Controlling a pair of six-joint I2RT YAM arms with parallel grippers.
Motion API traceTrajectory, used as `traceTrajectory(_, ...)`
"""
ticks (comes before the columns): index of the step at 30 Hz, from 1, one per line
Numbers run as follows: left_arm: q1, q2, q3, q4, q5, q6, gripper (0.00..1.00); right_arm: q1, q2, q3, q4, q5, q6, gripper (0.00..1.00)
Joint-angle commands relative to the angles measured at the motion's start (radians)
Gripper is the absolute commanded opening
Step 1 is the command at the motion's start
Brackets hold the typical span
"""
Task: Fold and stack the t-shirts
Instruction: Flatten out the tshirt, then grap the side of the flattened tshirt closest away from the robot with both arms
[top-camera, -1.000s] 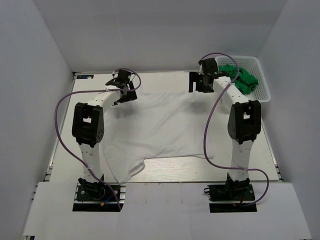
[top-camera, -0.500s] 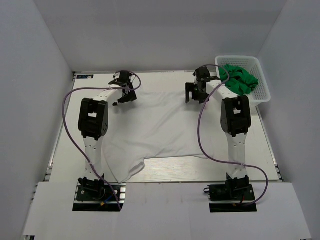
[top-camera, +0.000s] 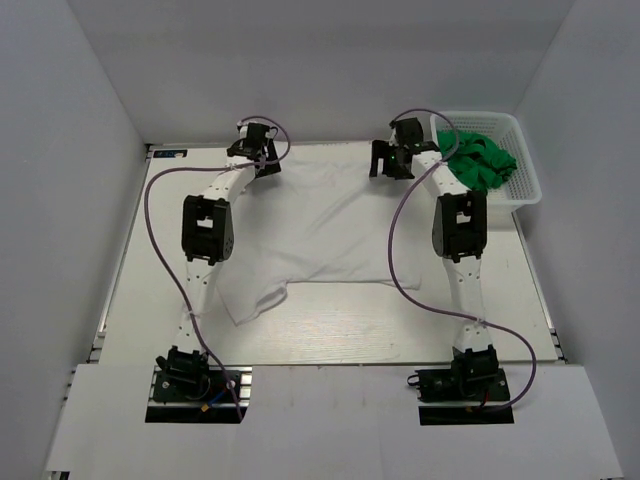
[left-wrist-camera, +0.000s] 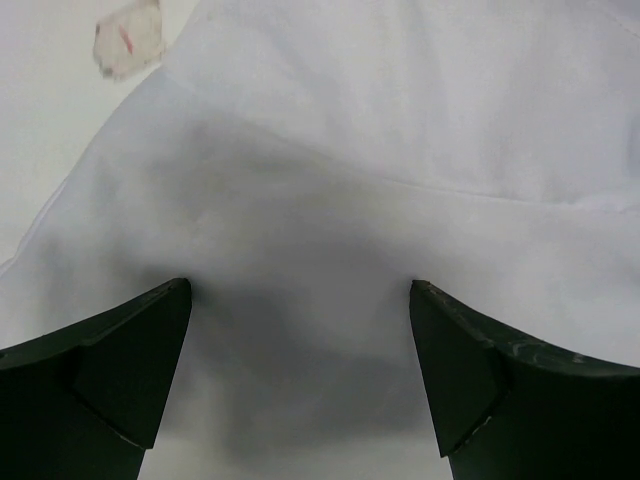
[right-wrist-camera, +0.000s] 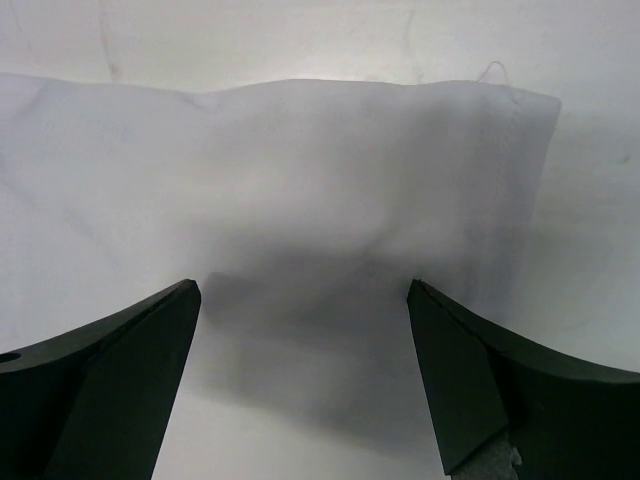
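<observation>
We see one table (top-camera: 330, 340), and it fills the middle of the top view. On it lies one white t-shirt (top-camera: 320, 235), spread out mostly flat in the middle, with one sleeve sticking out toward the lower left. Two arms reach up over the table: the left arm (top-camera: 207, 228) on the left and the right arm (top-camera: 458, 225) on the right. One white basket (top-camera: 527, 170) sits in the upper right of the top view. In it is a heap of green t-shirts (top-camera: 480, 158), and we cannot count them. The left gripper (left-wrist-camera: 300, 380) is at the shirt's top left edge, and the right gripper (right-wrist-camera: 300, 380) is at its top right corner. Both have their fingers wide apart just over the white cloth, and they hold nothing. One tiny scrap with a red mark (left-wrist-camera: 128, 38) lies on the table in the upper left of the left wrist view.
</observation>
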Motion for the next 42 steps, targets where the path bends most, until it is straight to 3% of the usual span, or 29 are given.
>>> traceTrajectory(1,0.019,0.083,0.1,-0.003,0.036,0.028,1.0,-0.055,0.036,0.024,0.118,-0.048,0.033,0.9)
traceTrajectory(5,0.042,0.048,0.131,0.041,0.088,0.054,1.0,-0.064,-0.027,0.095,0.135,-0.1,-0.059,0.9)
traceTrajectory(9,0.042,-0.094,0.131,0.038,0.14,0.076,1.0,-0.044,-0.188,-0.014,0.168,-0.154,-0.145,0.9)
traceTrajectory(12,0.042,-0.22,0.028,0.011,0.154,0.076,1.0,-0.015,-0.349,-0.101,0.14,-0.161,-0.162,0.9)
traceTrajectory(18,0.021,-0.671,-0.424,-0.126,0.133,-0.082,1.0,0.028,-0.619,-0.452,0.105,-0.181,-0.04,0.9)
traceTrajectory(21,0.021,-0.873,-0.753,-0.215,0.227,-0.214,1.0,0.042,-0.761,-0.74,0.14,-0.168,0.029,0.9)
traceTrajectory(23,0.012,-0.967,-0.88,-0.229,0.266,-0.233,1.0,0.048,-0.888,-0.884,0.172,-0.161,0.069,0.9)
traceTrajectory(29,0.012,-1.265,-1.301,-0.382,0.356,-0.323,1.0,0.042,-1.117,-1.173,0.215,-0.077,0.138,0.9)
traceTrajectory(35,0.012,-1.333,-1.555,-0.362,0.424,-0.374,1.0,0.036,-1.177,-1.273,0.205,-0.049,0.171,0.9)
traceTrajectory(42,0.012,-1.29,-1.577,-0.247,0.383,-0.365,1.0,0.039,-1.162,-1.27,0.16,-0.056,0.174,0.9)
